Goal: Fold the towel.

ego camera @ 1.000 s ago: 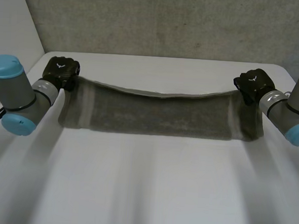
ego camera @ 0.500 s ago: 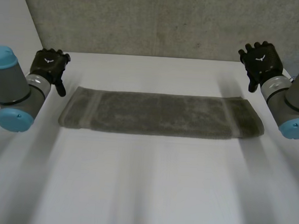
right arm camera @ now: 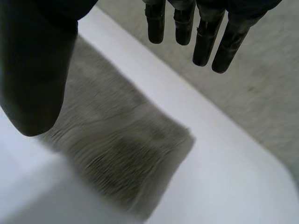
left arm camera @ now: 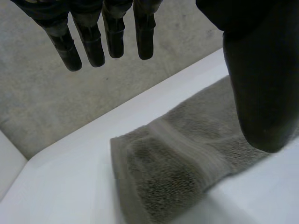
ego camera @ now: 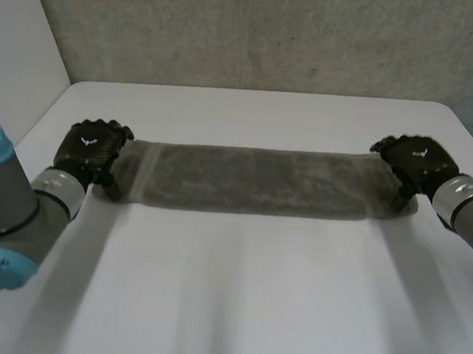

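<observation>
A: Where is the towel lying relative to the hands?

B: The towel (ego camera: 256, 181) is lying flat on the table (ego camera: 238, 289) as a long, narrow strip. Its long axis is running straight from the left hand (ego camera: 89, 153) to the right hand (ego camera: 418, 160). Each hand is hovering at one short end.

A: Are they holding it?

B: No. In the left wrist view the fingers (left arm camera: 107, 37) are pointing out straight and the thumb (left arm camera: 259, 79) is spreading wide. The towel's banded end is lying under the palm between them, with nothing pinched. The right wrist view is showing the same: fingers straight, thumb apart, and the end's corner lying beneath the palm. Both hands are open. Whether any fingertip is brushing the cloth, I cannot tell.

A: Which hand is nearer?

B: Neither. Each is sitting over its own end, and the rest of the strip is stretching away from it toward the other hand.

A: So what is the coming move turning on?

B: That axis, I'm judging. Folding across it is asking one hand to carry its end along the strip to the other hand. Folding along it is asking both hands to lift together. Either way, each hand is needing to close on the end directly under its palm.
</observation>
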You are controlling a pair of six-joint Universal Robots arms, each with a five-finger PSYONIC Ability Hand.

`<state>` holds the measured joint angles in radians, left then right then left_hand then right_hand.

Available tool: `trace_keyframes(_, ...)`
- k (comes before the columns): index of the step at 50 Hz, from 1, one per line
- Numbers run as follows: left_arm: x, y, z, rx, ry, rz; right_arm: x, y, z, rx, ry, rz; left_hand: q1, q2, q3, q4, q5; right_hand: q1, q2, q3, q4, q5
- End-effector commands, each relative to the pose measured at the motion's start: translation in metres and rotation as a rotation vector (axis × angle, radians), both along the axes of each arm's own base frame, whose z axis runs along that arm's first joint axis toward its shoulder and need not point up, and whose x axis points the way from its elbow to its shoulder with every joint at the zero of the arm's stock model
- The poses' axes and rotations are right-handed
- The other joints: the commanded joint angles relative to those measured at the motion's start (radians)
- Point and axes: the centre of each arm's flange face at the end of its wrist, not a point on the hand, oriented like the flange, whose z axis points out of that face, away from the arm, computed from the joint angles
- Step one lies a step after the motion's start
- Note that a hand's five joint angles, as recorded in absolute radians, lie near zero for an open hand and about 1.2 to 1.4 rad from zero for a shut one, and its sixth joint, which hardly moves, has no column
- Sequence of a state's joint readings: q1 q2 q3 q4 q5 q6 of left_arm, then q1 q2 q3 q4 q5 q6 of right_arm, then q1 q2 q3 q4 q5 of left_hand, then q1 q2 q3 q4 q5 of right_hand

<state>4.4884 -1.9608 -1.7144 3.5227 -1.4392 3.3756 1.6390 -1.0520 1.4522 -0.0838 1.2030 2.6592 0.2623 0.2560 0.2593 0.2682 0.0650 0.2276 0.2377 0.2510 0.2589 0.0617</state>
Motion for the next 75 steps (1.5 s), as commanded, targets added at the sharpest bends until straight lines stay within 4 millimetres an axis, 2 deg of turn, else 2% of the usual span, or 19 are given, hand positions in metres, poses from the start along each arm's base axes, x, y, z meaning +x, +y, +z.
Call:
trace_keyframes(1, -0.002, 0.0, -0.004, -0.036, 0.033, -0.006, -0.008, -0.008, -0.027, 0.071, -0.004, -0.001, -0.069, -0.063, -0.066, -0.075, -0.047, -0.053, -0.063, -0.077, -0.084, -0.062)
trace_keyframes(17, 0.004, -0.002, -0.002, -0.034, 0.094, 0.019, -0.012, -0.021, -0.051, 0.054, 0.035, -0.025, -0.072, -0.066, -0.069, -0.078, -0.05, 0.207, 0.197, 0.183, 0.175, 0.198)
trace_keyframes(25, 0.004, -0.001, 0.0, -0.057, 0.099, 0.018, -0.022, -0.03, -0.059, -0.006, 0.143, -0.062, -0.072, -0.066, -0.069, -0.078, -0.05, 0.656, 0.646, 0.632, 0.625, 0.647)
trace_keyframes(30, 0.004, -0.001, 0.001, -0.063, 0.1, 0.018, -0.029, -0.037, -0.058, -0.026, 0.151, -0.082, -0.072, -0.066, -0.069, -0.078, -0.05, 1.157, 1.147, 1.134, 1.126, 1.148)
trace_keyframes(44, 0.005, -0.002, 0.001, -0.065, 0.102, 0.021, -0.046, -0.048, -0.062, -0.016, 0.152, -0.116, -0.072, -0.066, -0.069, -0.078, -0.05, 1.169, 1.159, 1.145, 1.137, 1.16)
trace_keyframes(47, 0.007, -0.003, 0.001, -0.07, 0.103, 0.027, -0.056, -0.053, -0.055, -0.033, 0.154, -0.145, -0.072, -0.066, -0.069, -0.078, -0.05, 1.169, 1.159, 1.145, 1.137, 1.16)
trace_keyframes(52, 0.009, -0.006, 0.002, -0.076, 0.105, 0.036, -0.1, -0.074, -0.033, -0.097, 0.159, -0.257, -0.072, -0.066, -0.069, -0.078, -0.05, 1.169, 1.159, 1.145, 1.137, 1.16)
trace_keyframes(54, 0.009, -0.007, 0.003, -0.079, 0.106, 0.036, -0.142, -0.09, -0.006, -0.167, 0.175, -0.354, -0.072, -0.066, -0.069, -0.078, -0.05, 1.169, 1.159, 1.145, 1.137, 1.16)
trace_keyframes(58, 0.011, -0.01, 0.006, -0.087, 0.111, 0.043, -0.153, -0.093, 0.027, -0.23, 0.183, -0.382, -0.072, -0.066, -0.069, -0.078, -0.05, 1.169, 1.159, 1.145, 1.137, 1.16)
trace_keyframes(63, 0.011, -0.01, 0.006, -0.09, 0.113, 0.043, -0.122, -0.083, 0.075, -0.332, 0.162, -0.323, -0.072, -0.066, -0.069, -0.078, -0.05, 1.169, 1.159, 1.145, 1.137, 1.16)
trace_keyframes(65, 0.011, -0.01, 0.006, -0.091, 0.113, 0.043, -0.051, -0.064, 0.087, -0.373, 0.131, -0.161, -0.072, -0.066, -0.069, -0.078, -0.05, 1.169, 1.159, 1.145, 1.137, 1.16)
trace_keyframes(66, 0.011, -0.01, 0.005, -0.091, 0.113, 0.043, -0.05, -0.064, 0.087, -0.373, 0.131, -0.16, -0.072, -0.066, -0.069, -0.078, -0.05, 1.169, 1.159, 1.145, 1.137, 1.16)
trace_keyframes(68, 0.011, -0.01, 0.005, -0.093, 0.113, 0.043, 0.034, -0.03, 0.078, -0.375, 0.107, 0.042, -0.069, -0.063, -0.066, -0.075, -0.047, 1.169, 1.159, 1.145, 1.137, 1.16)
trace_keyframes(69, 0.011, -0.009, 0.005, -0.091, 0.113, 0.042, 0.034, -0.03, 0.078, -0.375, 0.107, 0.043, -0.069, -0.063, -0.066, -0.075, -0.047, 1.169, 1.159, 1.145, 1.137, 1.16)
trace_keyframes(71, 0.01, -0.008, 0.004, -0.088, 0.112, 0.04, 0.11, 0.009, 0.047, -0.338, 0.106, 0.244, -0.069, -0.063, -0.066, -0.075, -0.047, 1.169, 1.159, 1.145, 1.137, 1.16)
trace_keyframes(72, 0.01, -0.008, 0.003, -0.087, 0.112, 0.039, 0.11, 0.009, 0.047, -0.338, 0.106, 0.245, -0.072, -0.066, -0.069, -0.078, -0.05, 1.169, 1.159, 1.145, 1.137, 1.16)
trace_keyframes(73, 0.01, -0.008, 0.003, -0.087, 0.112, 0.039, 0.142, 0.031, 0.028, -0.318, 0.121, 0.338, -0.072, -0.066, -0.069, -0.078, -0.05, 1.169, 1.159, 1.145, 1.137, 1.16)
trace_keyframes(74, 0.009, -0.006, 0.003, -0.084, 0.112, 0.036, 0.142, 0.031, 0.028, -0.317, 0.122, 0.339, -0.072, -0.066, -0.069, -0.078, -0.05, 1.169, 1.159, 1.145, 1.137, 1.16)
trace_keyframes(75, 0.009, -0.006, 0.003, -0.084, 0.112, 0.036, 0.168, 0.052, 0.009, -0.301, 0.139, 0.416, -0.072, -0.066, -0.069, -0.078, -0.05, 1.169, 1.159, 1.145, 1.137, 1.16)
